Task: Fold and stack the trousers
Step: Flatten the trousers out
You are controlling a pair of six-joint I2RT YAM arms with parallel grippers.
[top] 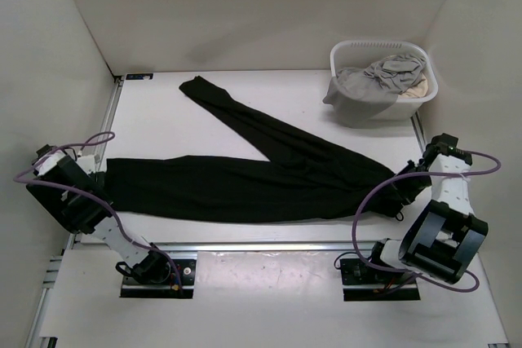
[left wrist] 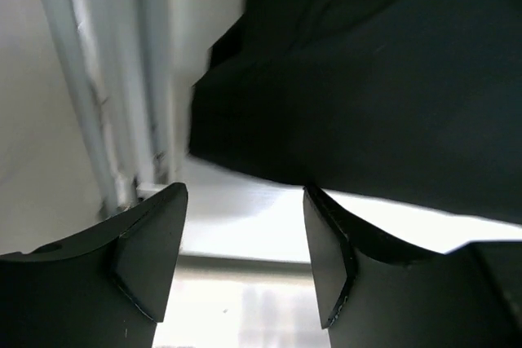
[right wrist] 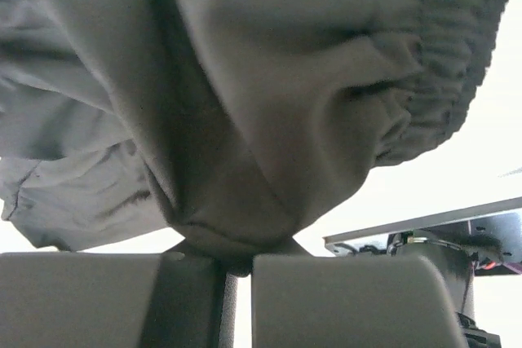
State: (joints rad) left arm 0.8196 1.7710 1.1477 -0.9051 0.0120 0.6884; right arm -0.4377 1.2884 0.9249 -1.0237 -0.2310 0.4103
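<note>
Your left claw (left wrist: 243, 201) stands apart and empty, with the leg end of the plain black soft-fabric trousers (top: 245, 178) just ahead of it. Your right claw (right wrist: 236, 270) is clamped on smooth cloth beside the gathered waistband. The trousers lie on the white tabletop (top: 163, 124), long axis left to right, one leg splayed far-left. Beyond, a white plastic laundry basket (top: 377, 45) holds a grey garment (top: 373, 79) and a beige cloth (top: 418, 87).

One pair of trousers (top: 269, 177) spans the frame's middle. At upper right, one laundry basket (top: 373, 43) holds one grey garment (top: 367, 87) and one beige cloth (top: 418, 88). Two arms: left arm (top: 77, 201), right arm (top: 449, 193).
</note>
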